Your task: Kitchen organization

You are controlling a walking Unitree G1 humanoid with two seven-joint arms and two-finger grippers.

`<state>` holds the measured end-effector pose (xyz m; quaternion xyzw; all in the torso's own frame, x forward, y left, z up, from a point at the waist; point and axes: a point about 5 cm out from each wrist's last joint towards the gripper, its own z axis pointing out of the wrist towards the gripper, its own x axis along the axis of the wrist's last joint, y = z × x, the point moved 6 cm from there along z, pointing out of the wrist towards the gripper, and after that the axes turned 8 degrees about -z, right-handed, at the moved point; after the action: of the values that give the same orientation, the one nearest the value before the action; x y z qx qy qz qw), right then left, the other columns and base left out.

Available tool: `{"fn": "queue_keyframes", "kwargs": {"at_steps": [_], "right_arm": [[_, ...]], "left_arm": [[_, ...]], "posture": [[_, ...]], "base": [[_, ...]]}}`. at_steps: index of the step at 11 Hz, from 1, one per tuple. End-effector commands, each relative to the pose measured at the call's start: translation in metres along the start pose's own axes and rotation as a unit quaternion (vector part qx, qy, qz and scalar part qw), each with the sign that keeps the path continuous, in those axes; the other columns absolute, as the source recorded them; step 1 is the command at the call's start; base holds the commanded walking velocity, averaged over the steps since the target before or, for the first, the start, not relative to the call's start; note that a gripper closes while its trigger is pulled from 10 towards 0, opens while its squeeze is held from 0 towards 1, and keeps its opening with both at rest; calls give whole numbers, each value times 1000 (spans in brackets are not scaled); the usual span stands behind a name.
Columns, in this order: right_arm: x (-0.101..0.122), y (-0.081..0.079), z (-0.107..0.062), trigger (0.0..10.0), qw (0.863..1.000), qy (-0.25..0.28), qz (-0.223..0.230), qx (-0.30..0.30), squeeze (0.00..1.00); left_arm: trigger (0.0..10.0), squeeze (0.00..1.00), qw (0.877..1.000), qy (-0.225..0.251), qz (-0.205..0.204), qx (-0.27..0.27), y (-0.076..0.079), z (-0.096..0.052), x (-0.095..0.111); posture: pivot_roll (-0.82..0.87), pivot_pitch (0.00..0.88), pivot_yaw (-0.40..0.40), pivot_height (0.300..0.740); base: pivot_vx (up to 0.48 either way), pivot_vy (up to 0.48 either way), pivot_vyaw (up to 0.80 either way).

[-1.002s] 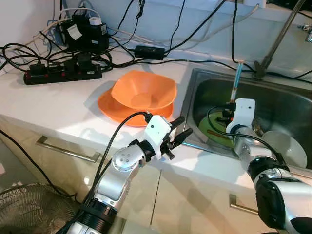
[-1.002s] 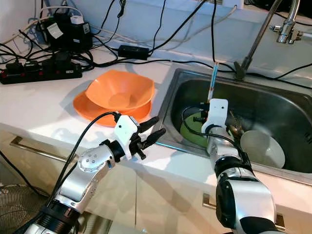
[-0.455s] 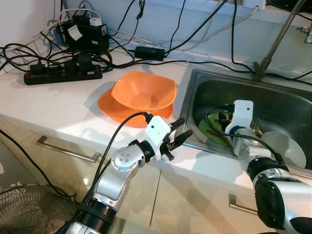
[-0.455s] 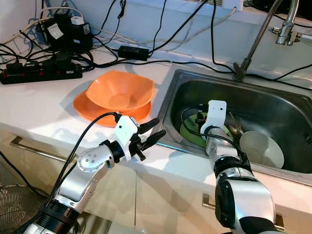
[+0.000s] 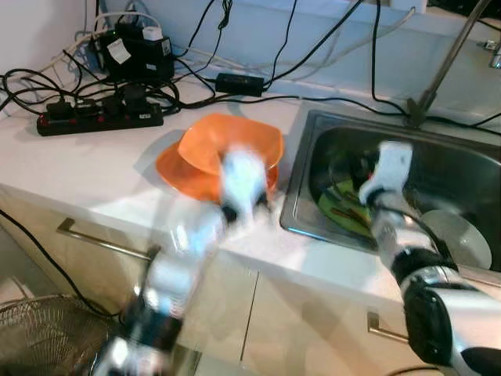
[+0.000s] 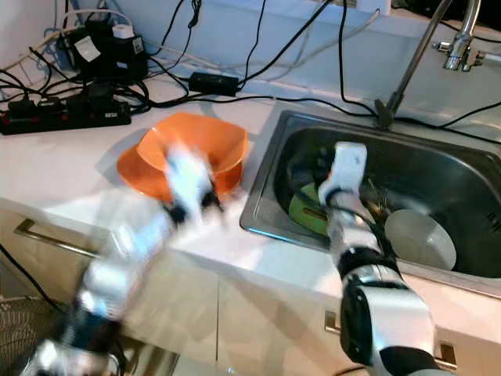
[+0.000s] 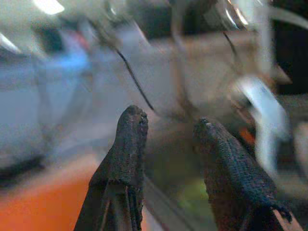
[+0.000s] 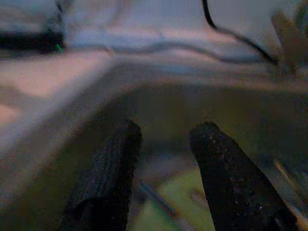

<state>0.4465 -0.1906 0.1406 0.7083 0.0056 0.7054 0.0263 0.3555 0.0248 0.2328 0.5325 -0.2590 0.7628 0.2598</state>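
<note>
My right gripper [image 8: 166, 144] hangs open and empty inside the sink [image 6: 438, 168], just above the green plate [image 6: 307, 213], and is moving up, while my blurry left gripper [image 7: 168, 127], open too, waits by the orange bowl [image 6: 205, 145].

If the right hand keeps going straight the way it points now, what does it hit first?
Most likely the far wall of the steel sink: the open right hand points almost level. Blur leaves the depth unclear.
</note>
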Motion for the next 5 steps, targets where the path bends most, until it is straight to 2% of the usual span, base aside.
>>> {"fn": "queue_keyframes", "kwargs": {"at_steps": [1, 2, 3, 4, 5], "right_arm": [[17, -5, -1, 10000, 998, 52, 30, 12, 0], [31, -15, -2, 10000, 995, 91, 29, 33, 0], [39, -20, -4, 10000, 992, 112, 32, 44, 0], [50, -27, -5, 10000, 988, 136, 33, 68, 0], [61, -36, -10, 10000, 981, 162, 28, 103, 0]], "left_arm": [[10000, 0, 998, 40, 11, 53, -28, 2, 31], [10000, 0, 993, 37, 21, 113, -54, -4, 34], [10000, 0, 988, 36, 29, 149, -66, -9, 34], [10000, 0, 980, 30, 41, 194, -93, -17, 36], [10000, 0, 969, 27, 18, 244, -121, -28, 39]], "posture": [[240, 7, -78, 740], [245, 11, -71, 740], [241, 10, -68, 740], [236, 10, -66, 740], [231, 11, -62, 740]], "base": [[0, 0, 0], [0, 0, 0], [0, 0, 0], [0, 0, 0], [0, 0, 0]]}}
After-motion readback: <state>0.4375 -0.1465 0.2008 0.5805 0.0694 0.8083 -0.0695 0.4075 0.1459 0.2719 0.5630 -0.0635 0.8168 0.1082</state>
